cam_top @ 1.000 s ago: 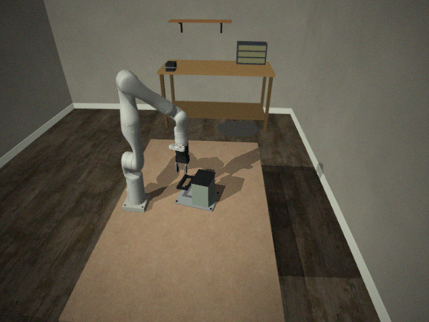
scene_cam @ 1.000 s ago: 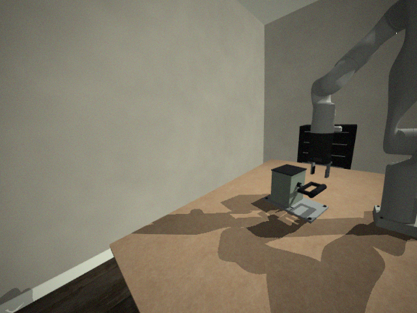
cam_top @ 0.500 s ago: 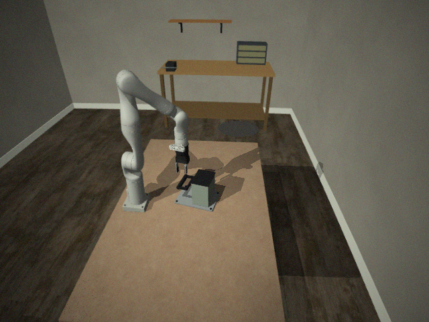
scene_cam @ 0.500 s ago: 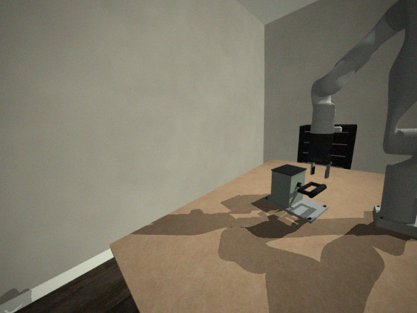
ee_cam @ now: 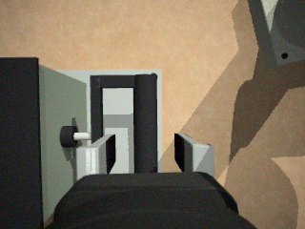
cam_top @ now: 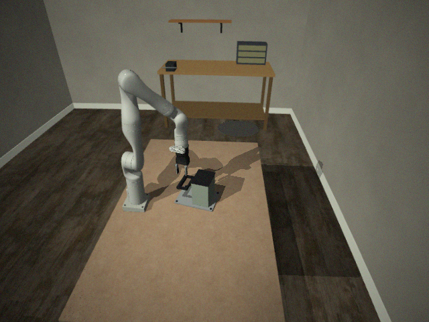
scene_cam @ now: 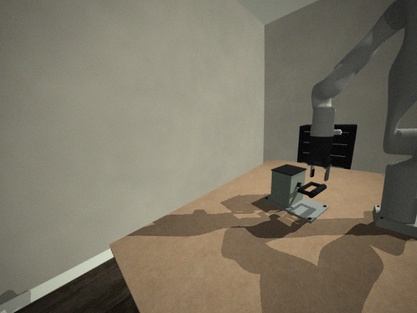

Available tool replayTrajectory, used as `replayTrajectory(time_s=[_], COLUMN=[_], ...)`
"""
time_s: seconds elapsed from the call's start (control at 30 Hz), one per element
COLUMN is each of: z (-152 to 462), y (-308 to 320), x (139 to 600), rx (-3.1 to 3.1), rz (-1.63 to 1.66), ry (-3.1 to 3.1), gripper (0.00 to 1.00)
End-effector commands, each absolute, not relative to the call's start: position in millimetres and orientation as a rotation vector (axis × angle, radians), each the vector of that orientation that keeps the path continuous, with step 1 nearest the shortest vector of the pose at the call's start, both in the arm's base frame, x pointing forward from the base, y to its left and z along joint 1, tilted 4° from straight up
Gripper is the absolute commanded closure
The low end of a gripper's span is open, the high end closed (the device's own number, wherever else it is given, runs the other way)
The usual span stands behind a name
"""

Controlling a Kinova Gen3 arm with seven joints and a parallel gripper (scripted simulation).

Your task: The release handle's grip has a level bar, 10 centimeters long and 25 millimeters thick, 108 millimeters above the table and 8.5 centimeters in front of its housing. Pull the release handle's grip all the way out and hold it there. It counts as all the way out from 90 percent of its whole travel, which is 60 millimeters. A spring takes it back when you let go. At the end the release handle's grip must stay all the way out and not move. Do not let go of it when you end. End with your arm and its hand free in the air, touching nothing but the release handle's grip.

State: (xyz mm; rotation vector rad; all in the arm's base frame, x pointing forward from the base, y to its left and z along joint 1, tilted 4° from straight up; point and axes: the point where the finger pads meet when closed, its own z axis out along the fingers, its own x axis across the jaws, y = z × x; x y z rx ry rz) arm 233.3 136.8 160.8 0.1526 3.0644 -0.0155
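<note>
grip: the release handle's grip [ee_cam: 145,121] sits right under the pincer, its dark level bar running between the two fingers, and it looks fully retracted toward the housing, so no pull so far

pincer: the pincer [ee_cam: 145,153] is spread wide with nothing in it, one finger on each side of the bar, hovering just above it and not touching as far as I can tell

housing: grey-green box [cam_top: 203,194] with a dark top, just beside the pincer on its base plate [scene_cam: 315,214] on the surface

progress: lined up only, I'd say

left: drop down, clamp the bar, drag it away from the housing to full travel, keep holding
</note>
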Motion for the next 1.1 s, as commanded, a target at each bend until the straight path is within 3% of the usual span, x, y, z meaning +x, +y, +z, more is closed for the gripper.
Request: replayTrajectory(time_s=[0.0, 1.07], z=[156.7, 127.4], y=[134.6, 133.8], x=[233.4, 234.7], rx=[0.158, 0.158], rz=[-0.027, -0.027], ry=[3.065, 3.065], gripper=[0.05, 0.05])
